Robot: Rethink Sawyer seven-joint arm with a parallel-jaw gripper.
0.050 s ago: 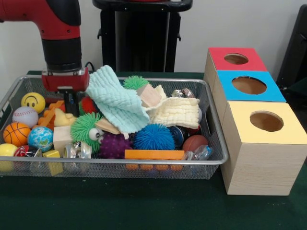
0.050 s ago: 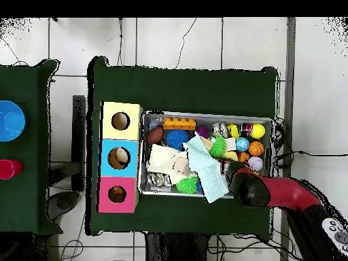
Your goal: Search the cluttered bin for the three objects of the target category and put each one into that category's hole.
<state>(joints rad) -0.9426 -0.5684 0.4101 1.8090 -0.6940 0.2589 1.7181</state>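
Observation:
A wire mesh bin (image 1: pixel 211 160) holds a jumble of toys. My gripper (image 1: pixel 73 110) reaches down into its back left part, between an orange toothed block (image 1: pixel 49 115) and a red spiky ball (image 1: pixel 88 104), just above a yellow duck (image 1: pixel 62 119). Nothing shows as held. A mint cloth (image 1: pixel 115 98) drapes over the middle, with a cream cloth (image 1: pixel 177 112) beside it. To the right stand three wooden boxes with holes: red top (image 1: pixel 236 58), blue top (image 1: pixel 249 85), yellow top (image 1: pixel 266 120). In the overhead view my arm (image 2: pixel 250 190) covers the gripper.
Smiley ball (image 1: pixel 33 101), baseball (image 1: pixel 25 116), basketball (image 1: pixel 16 133) and globe ball (image 1: pixel 40 138) crowd the bin's left end. Blue (image 1: pixel 153 136), purple (image 1: pixel 114 145) and green (image 1: pixel 135 82) spiky balls and a long orange block (image 1: pixel 154 154) fill the middle. A blue bowl (image 2: pixel 10 120) sits on another table.

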